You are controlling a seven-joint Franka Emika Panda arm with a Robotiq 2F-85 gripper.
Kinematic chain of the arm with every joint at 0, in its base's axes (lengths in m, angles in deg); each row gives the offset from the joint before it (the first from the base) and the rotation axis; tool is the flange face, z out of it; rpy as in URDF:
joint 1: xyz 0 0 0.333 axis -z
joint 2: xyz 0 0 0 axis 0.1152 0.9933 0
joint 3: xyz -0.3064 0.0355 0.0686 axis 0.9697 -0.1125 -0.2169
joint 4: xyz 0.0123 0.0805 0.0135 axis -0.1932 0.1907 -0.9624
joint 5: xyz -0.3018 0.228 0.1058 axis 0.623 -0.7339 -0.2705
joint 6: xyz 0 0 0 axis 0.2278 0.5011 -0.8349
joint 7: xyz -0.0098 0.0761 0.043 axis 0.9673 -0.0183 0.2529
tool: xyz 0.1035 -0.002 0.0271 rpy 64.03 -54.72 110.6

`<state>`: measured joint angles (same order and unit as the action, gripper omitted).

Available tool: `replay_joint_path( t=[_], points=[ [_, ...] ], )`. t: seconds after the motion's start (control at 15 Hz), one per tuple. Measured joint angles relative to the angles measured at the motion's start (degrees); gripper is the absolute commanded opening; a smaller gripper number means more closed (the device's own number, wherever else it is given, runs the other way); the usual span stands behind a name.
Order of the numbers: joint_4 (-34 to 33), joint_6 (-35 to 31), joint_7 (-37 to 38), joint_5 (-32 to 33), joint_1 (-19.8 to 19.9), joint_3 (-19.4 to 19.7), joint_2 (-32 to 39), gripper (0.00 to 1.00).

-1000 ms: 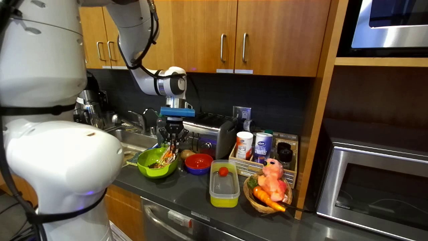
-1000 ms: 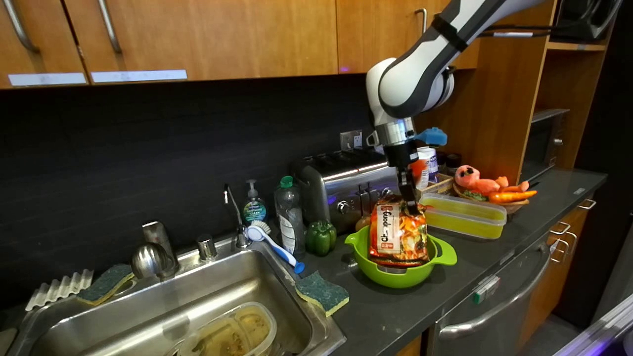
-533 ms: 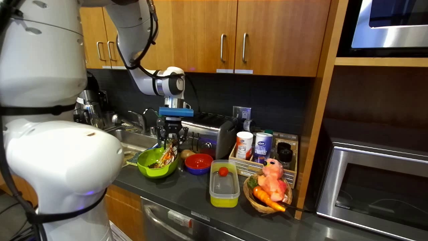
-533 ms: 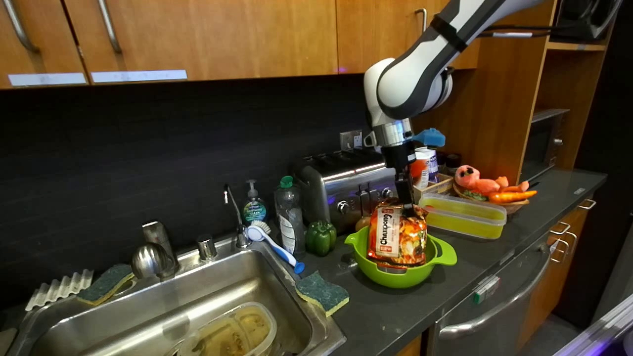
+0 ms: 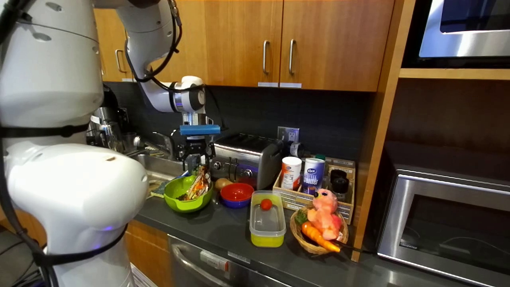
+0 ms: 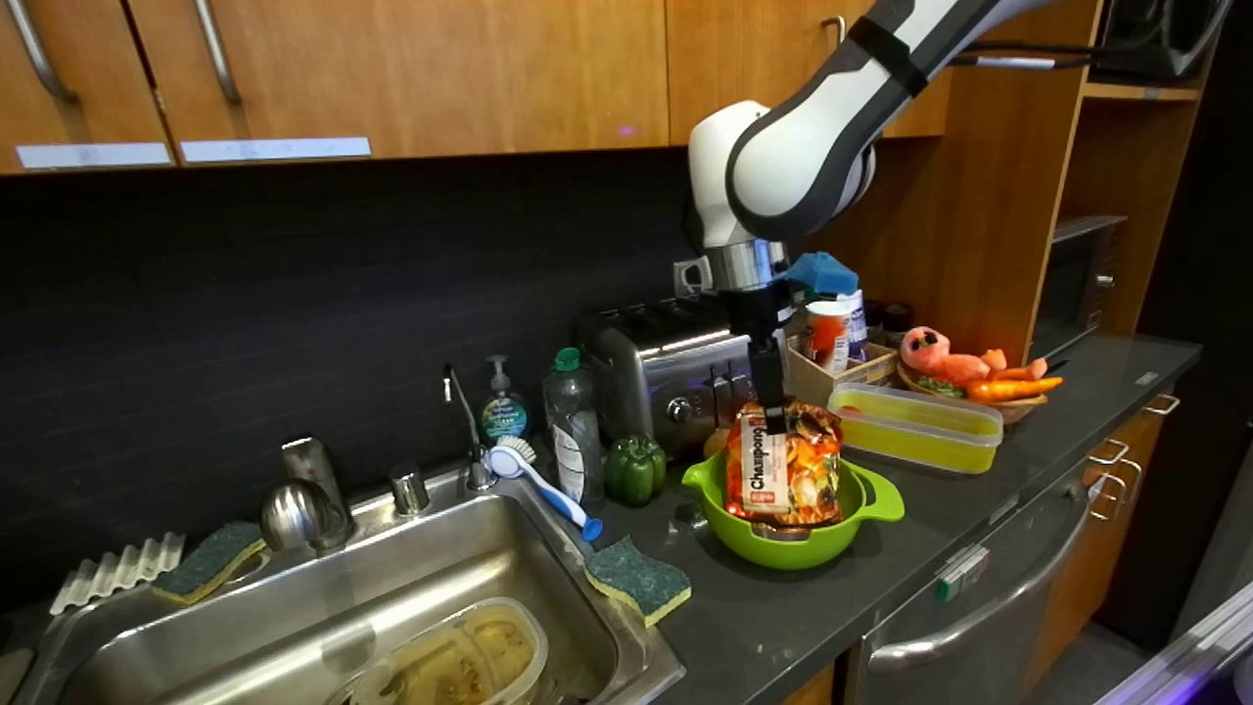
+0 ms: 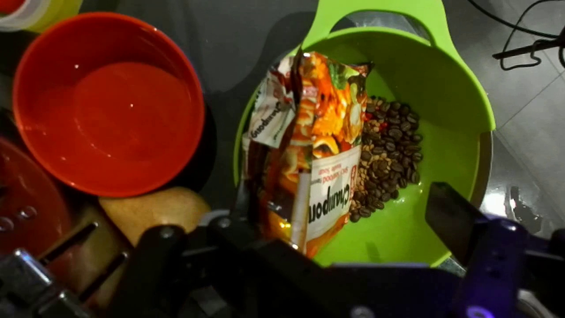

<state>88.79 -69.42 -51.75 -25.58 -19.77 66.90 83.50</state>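
A glossy orange and red noodle packet (image 6: 798, 470) leans upright inside the green bowl (image 6: 783, 556), its printed side facing the sink. Dark coffee beans (image 7: 393, 150) and lighter bits lie beside it on the bowl's floor. My gripper (image 7: 343, 198) hangs low over the bowl, jaws wide apart, with the packet nearer the left finger. The right finger (image 7: 452, 216) stands clear of the packet above the bowl's inside. Whether the left finger touches the packet I cannot tell; it is dark and partly hidden. In an exterior view a black finger (image 6: 768, 387) overlaps the packet's top.
A red bowl (image 5: 237, 193) on a blue one (image 5: 238, 204), a brown potato-like object (image 5: 222, 183) and the toaster (image 5: 249, 155) stand close by. A lidless plastic container (image 5: 267, 240) and a wicker basket (image 5: 299, 235) lie beyond. The sink (image 6: 597, 636) and a sponge (image 6: 638, 580) are opposite.
The jaws have spread and let go of the packet. My gripper has shifted toward the sink side, left in both exterior views, while the packet stays leaning in the bowl.
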Motion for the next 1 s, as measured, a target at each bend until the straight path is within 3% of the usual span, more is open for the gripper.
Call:
replay_joint_path(
  t=[0.4, 1.0],
  points=[
    [-1.0, -3.4, -1.7, 5.5, -1.4, -1.8, 1.8, 1.00],
    [-1.2, -7.5, -6.3, 6.5, -1.2, -1.8, 3.0, 1.00]
  ],
)
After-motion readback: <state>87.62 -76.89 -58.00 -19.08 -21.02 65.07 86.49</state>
